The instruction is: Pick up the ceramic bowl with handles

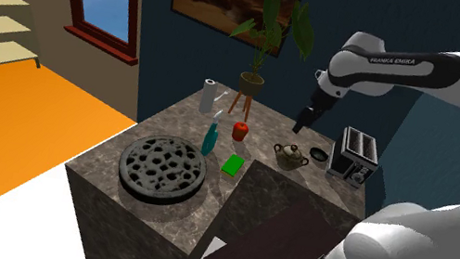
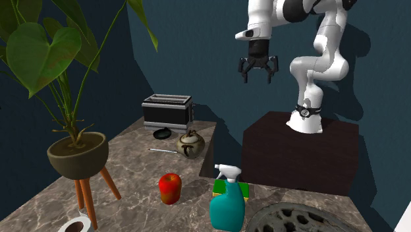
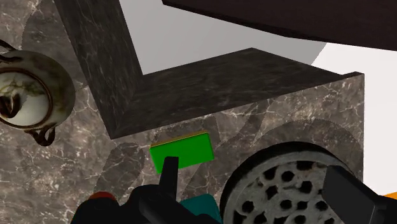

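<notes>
At the near edge of the grey stone surface, a round dark grate. Near the far edge, beside a silver toaster, the round cream-and-brown bowl with two handles. High above, black gripper spread wide, empty. Might slip off its round side or knock the toaster if lowered crooked.

Toaster, apple (red), sponge

Dim even light, soft shadows on countertop, brighter orange floor
</notes>
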